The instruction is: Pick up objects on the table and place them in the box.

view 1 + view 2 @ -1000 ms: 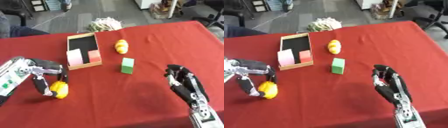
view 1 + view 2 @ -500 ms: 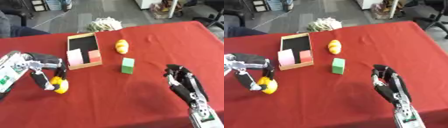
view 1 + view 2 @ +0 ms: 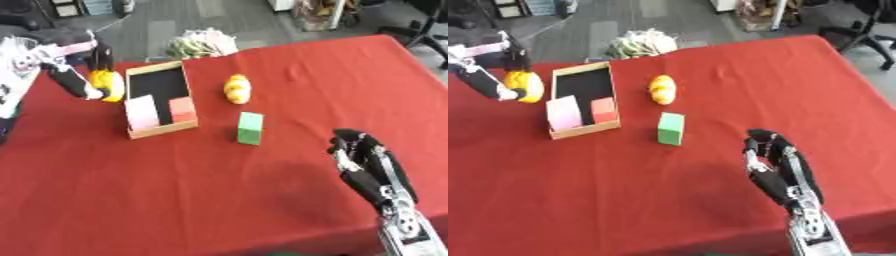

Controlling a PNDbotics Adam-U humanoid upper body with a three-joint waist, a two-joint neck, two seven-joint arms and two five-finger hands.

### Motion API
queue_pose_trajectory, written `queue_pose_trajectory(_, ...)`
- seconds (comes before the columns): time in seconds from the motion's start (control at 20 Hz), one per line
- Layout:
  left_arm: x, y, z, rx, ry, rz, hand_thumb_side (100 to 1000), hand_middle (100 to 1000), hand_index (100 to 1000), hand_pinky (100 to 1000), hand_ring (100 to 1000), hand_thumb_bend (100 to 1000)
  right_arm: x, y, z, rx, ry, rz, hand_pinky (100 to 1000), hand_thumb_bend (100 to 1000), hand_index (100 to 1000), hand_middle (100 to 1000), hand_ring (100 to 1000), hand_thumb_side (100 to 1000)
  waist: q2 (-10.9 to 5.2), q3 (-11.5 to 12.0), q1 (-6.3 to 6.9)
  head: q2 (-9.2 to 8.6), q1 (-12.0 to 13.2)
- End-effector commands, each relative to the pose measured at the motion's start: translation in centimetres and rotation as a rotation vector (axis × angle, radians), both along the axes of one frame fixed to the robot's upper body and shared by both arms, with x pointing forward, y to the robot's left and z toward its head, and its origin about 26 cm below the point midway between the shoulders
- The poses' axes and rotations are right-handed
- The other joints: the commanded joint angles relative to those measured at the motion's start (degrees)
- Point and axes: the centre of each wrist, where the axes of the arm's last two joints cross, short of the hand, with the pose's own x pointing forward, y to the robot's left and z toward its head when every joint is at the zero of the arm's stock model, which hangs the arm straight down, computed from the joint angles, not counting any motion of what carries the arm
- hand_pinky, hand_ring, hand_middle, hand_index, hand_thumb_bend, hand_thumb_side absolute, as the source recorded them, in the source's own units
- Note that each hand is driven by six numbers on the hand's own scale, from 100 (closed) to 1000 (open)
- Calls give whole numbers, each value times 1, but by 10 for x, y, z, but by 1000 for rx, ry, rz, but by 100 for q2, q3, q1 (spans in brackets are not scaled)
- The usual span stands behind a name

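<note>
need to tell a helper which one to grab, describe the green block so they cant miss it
Start at the wooden box on the red table, which holds a pink block and a red block. Just outside its right wall, nearer the robot, stands the green block, alone on the cloth. It is the only green, square-edged thing; the yellow rounded object beyond it is its closest neighbour.
</note>
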Motion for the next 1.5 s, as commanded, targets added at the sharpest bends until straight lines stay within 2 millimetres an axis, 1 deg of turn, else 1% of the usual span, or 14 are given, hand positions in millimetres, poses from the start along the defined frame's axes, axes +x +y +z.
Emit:
queue_pose_trajectory(0.05, 13, 11, -4, -21, -98, 124, 100, 522, 663, 717, 554, 417, 4, 1, 11, -8, -36, 26, 721, 100, 739, 607, 611, 290, 92, -78, -31, -184, 71)
queue_pose_trajectory(0.25, 19, 16, -14, -40, -178, 208, 100, 541, 685, 734, 572, 444, 7, 3, 15, -8, -50, 37, 721, 100, 739, 607, 611, 290, 230, -242, -24, -308, 128)
queue_pose_trajectory(0.45, 20, 18, -19, -84, -234, 227, 100, 559, 702, 751, 587, 468, 8, 4, 18, -8, -59, 41, 721, 100, 739, 607, 611, 289, 311, -323, -11, -365, 133)
queue_pose_trajectory(0.55, 20, 17, -19, -100, -243, 216, 100, 651, 781, 778, 665, 579, 9, 4, 18, -7, -61, 41, 720, 100, 739, 607, 611, 291, 327, -334, -7, -366, 129)
queue_pose_trajectory(0.6, 20, 16, -19, -106, -247, 207, 108, 666, 793, 784, 678, 609, 9, 4, 19, -7, -61, 42, 720, 100, 739, 607, 611, 293, 331, -336, -4, -365, 128)
queue_pose_trajectory(0.8, 19, 12, -17, -139, -257, 175, 195, 706, 814, 790, 702, 678, 9, 5, 19, -6, -62, 44, 721, 100, 739, 607, 611, 293, 333, -343, -2, -364, 118)
queue_pose_trajectory(0.9, 18, 10, -15, -153, -264, 158, 214, 705, 816, 788, 699, 689, 9, 5, 19, -6, -63, 43, 721, 100, 739, 607, 611, 294, 331, -344, -6, -361, 113)
queue_pose_trajectory(1.05, 15, 10, -5, -192, -296, 127, 220, 689, 812, 781, 684, 680, 9, 4, 19, -6, -63, 38, 721, 100, 739, 607, 611, 295, 323, -321, -10, -365, 94)
queue_pose_trajectory(1.2, 7, 13, 13, -273, -350, 89, 234, 672, 806, 775, 668, 659, 9, 2, 17, -12, -56, 26, 721, 100, 740, 607, 611, 291, 268, -236, -3, -324, 50)
queue_pose_trajectory(1.3, -3, 19, 28, -338, -399, 62, 226, 660, 801, 771, 658, 646, 12, -2, 20, -30, -65, 17, 721, 100, 742, 607, 611, 278, 213, -144, 5, -267, 21)
queue_pose_trajectory(1.35, -10, 23, 35, -376, -422, 47, 315, 654, 798, 769, 652, 566, 14, -5, 24, -46, -75, 14, 721, 100, 742, 607, 611, 375, 182, -88, 8, -238, 6)
queue_pose_trajectory(1.4, -18, 26, 41, -416, -440, 30, 217, 650, 796, 767, 649, 634, 17, -8, 29, -66, -89, 14, 721, 100, 743, 607, 611, 313, 153, -28, 11, -212, -12)
queue_pose_trajectory(1.45, -27, 29, 46, -454, -451, 12, 214, 649, 795, 766, 648, 631, 20, -12, 34, -88, -103, 13, 721, 100, 744, 607, 611, 253, 126, 27, 13, -188, -31)
queue_pose_trajectory(1.5, -36, 31, 49, -488, -458, -7, 211, 645, 792, 765, 645, 623, 23, -16, 41, -114, -120, 13, 722, 100, 747, 609, 613, 228, 100, 86, 12, -161, -52)
